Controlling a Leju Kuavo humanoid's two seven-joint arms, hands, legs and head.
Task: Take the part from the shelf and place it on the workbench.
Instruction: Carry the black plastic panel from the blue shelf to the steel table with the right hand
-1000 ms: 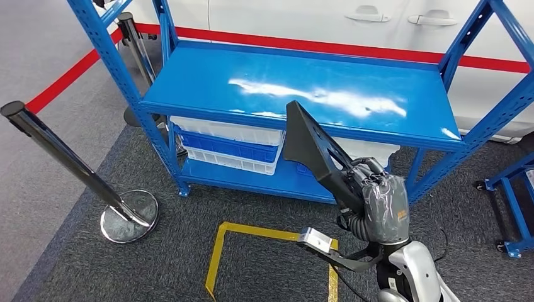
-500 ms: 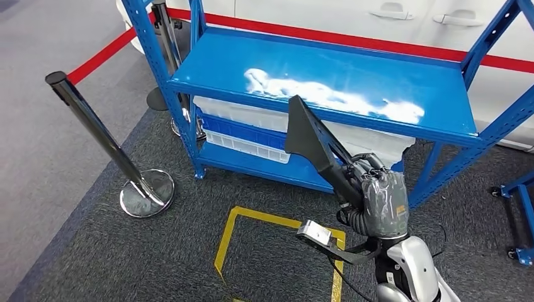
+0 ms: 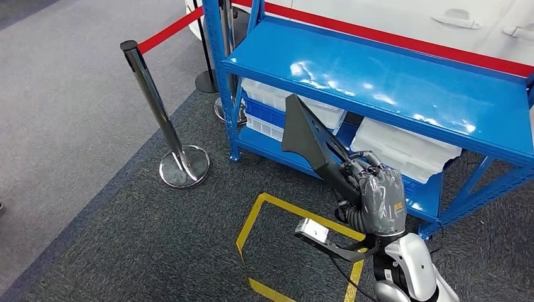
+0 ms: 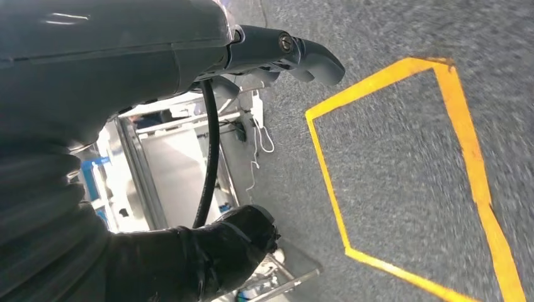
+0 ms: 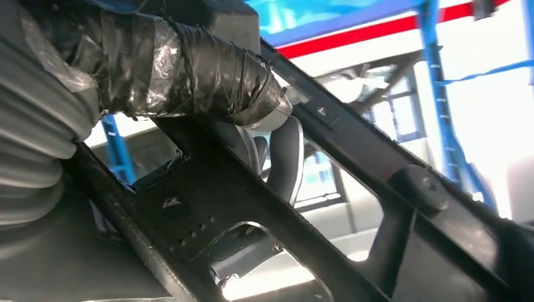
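- Bright, even overhead light in the head view; white glare streaks lie on the blue shelf top.
- The chrome post shines.
- Left wrist view: carpet and yellow floor tape smeared by blur.
- Right wrist view: background overexposed, the near black part dark.

Head view: high, facing forward and down, wide over blue steel shelf rack and yellow floor-tape outline | Left wrist view: close behind hand, facing grey carpet, shares yellow outline | Right wrist view: very close, facing up, shares rack.
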